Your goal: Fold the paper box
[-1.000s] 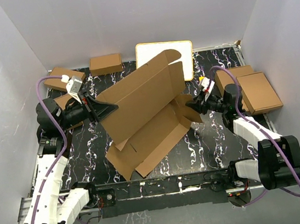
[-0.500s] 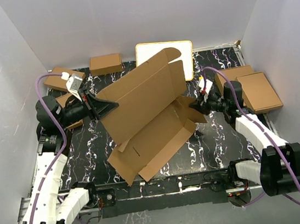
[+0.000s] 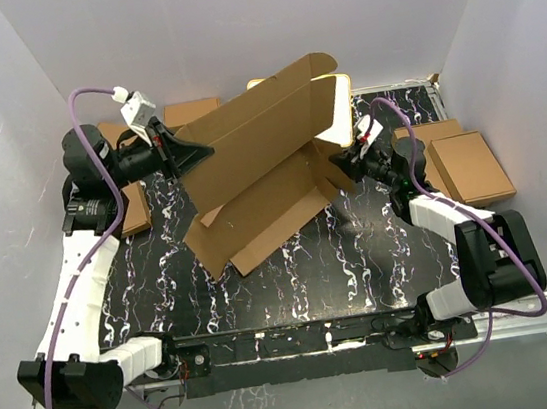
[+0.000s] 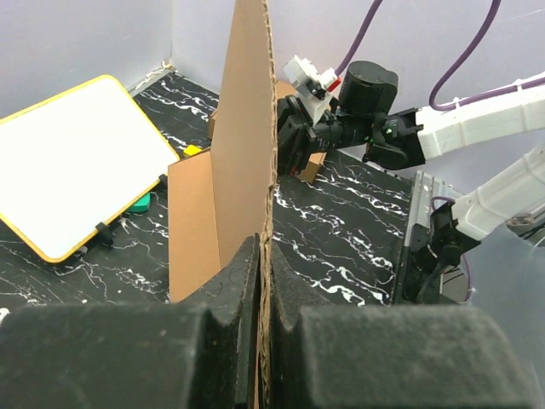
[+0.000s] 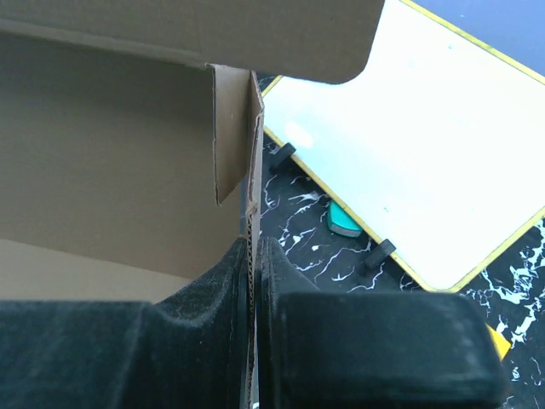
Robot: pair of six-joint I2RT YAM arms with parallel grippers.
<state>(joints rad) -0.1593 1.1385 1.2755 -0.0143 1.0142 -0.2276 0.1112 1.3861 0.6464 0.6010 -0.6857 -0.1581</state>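
Brown cardboard paper box point(image 3: 260, 181), a die-cut sheet with flaps, lies partly on the black marbled counter point(image 3: 361, 253) just in front of the white rectangular board with a yellow frame point(image 3: 342, 110), and its raised panel hides that board's left part in my overhead view. I have the left pincer point(image 3: 191, 155) pressed together on the panel's edge well away from the board. The right pincer point(image 3: 338, 161), just in front of the board, is pinching an upright side flap, whose edge shows between its fingers.
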